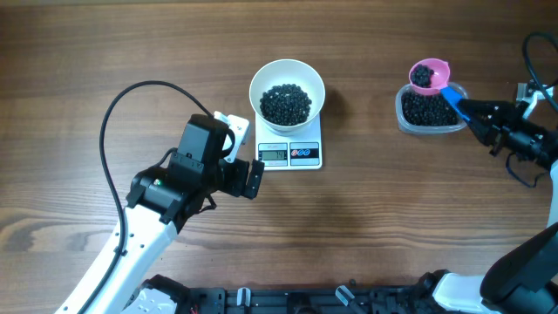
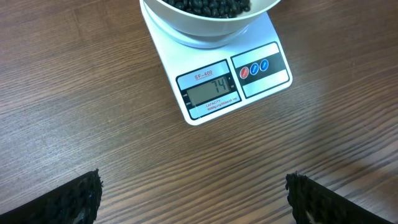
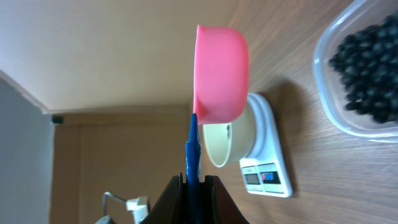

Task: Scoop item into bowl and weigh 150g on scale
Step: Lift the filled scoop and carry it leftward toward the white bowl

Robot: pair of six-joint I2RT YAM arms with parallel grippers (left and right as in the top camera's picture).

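Observation:
A white bowl [image 1: 287, 91] holding black beans [image 1: 286, 104] stands on the white scale [image 1: 299, 154]; the scale [image 2: 249, 81] display is lit in the left wrist view. My left gripper [image 1: 247, 177] hangs open just left of the scale's front, nothing between its fingers [image 2: 74, 199]. My right gripper [image 1: 481, 117] is shut on the blue handle [image 3: 192, 146] of a pink scoop [image 1: 428, 75]. The scoop is partly filled with beans and sits above the clear tub [image 1: 429, 112] of beans. In the right wrist view the pink scoop [image 3: 221, 73] is raised, with the bowl [image 3: 231, 143] and scale [image 3: 268, 168] beyond it.
The clear tub [image 3: 360, 74] lies at the right of the table. A black cable [image 1: 131, 100] loops over the left arm. A black rail [image 1: 288, 301] runs along the front edge.

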